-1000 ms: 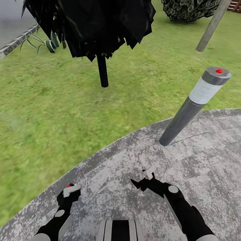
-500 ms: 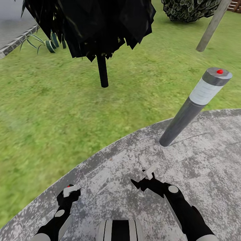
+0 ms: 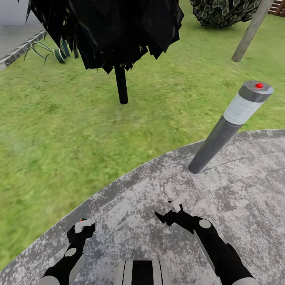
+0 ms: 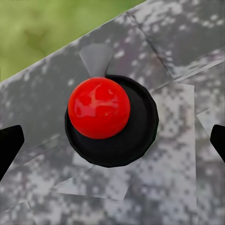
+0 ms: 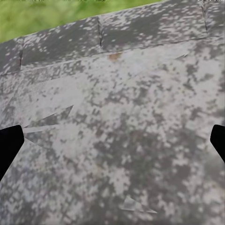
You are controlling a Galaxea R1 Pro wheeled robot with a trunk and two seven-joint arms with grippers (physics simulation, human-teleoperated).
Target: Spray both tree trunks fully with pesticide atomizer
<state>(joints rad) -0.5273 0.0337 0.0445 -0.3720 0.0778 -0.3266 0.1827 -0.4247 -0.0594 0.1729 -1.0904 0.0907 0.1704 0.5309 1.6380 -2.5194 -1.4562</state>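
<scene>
The pesticide atomizer stands upright on the floor, right under the left gripper — red top centred between wide-open fingertips, no contact. The paving's curved edge meets grass just beyond. Right gripper spread open too, holding nothing, over bare stone. Bollard light stands fwd-right; dark tree farther out on the lawn.

The robot stands on the floor, whose curved edge meets the lawn ahead. A bollard light stands on the paving ahead to the right. The pesticide atomizer sits on the paving directly beneath the left tool. Further ahead on the grass stands a thin-trunked tree, with a tree trunk far right.
</scene>
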